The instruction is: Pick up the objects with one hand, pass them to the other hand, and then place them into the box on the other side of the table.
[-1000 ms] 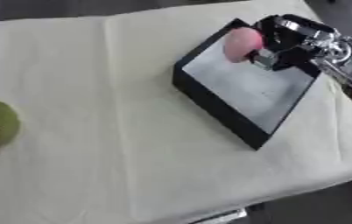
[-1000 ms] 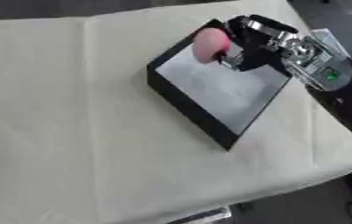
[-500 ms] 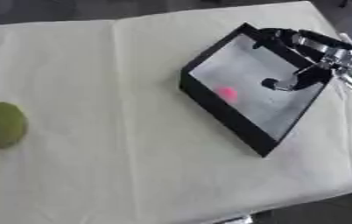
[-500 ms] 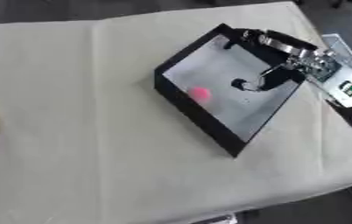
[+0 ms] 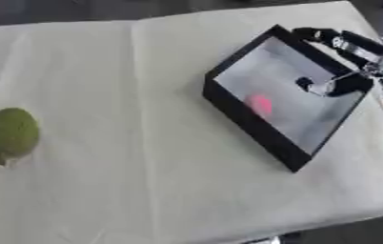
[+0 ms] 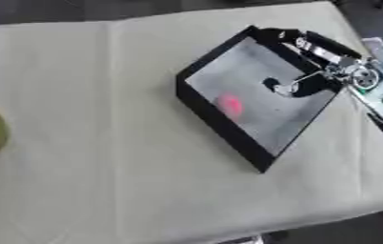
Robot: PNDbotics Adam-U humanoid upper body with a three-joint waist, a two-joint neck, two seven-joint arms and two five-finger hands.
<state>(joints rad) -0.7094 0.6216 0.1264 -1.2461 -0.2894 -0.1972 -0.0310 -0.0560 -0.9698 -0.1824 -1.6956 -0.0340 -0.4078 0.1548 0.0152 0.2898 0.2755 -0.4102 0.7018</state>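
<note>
The small pink rounded object (image 5: 260, 104) lies inside the shallow black rectangular box (image 5: 249, 121), right of centre. The remaining green pear-shaped fruit (image 5: 10, 133) sits at the frame's left edge on the cream-clothed bench (image 5: 128, 181), well apart from the right hand (image 6: 324, 71), whose fingers (image 6: 283, 87) hang relaxed, holding nothing, over the box's upper right corner.

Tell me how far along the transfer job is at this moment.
Done: one pink object lies inside the black box on the table's right side. In hand: nothing; the right hand hangs over the box's far edge, holding nothing, fingers relaxed. Left: the green pear-shaped fruit sits on the cream tablecloth at the far left, untouched. The left hand is not in view.
</note>
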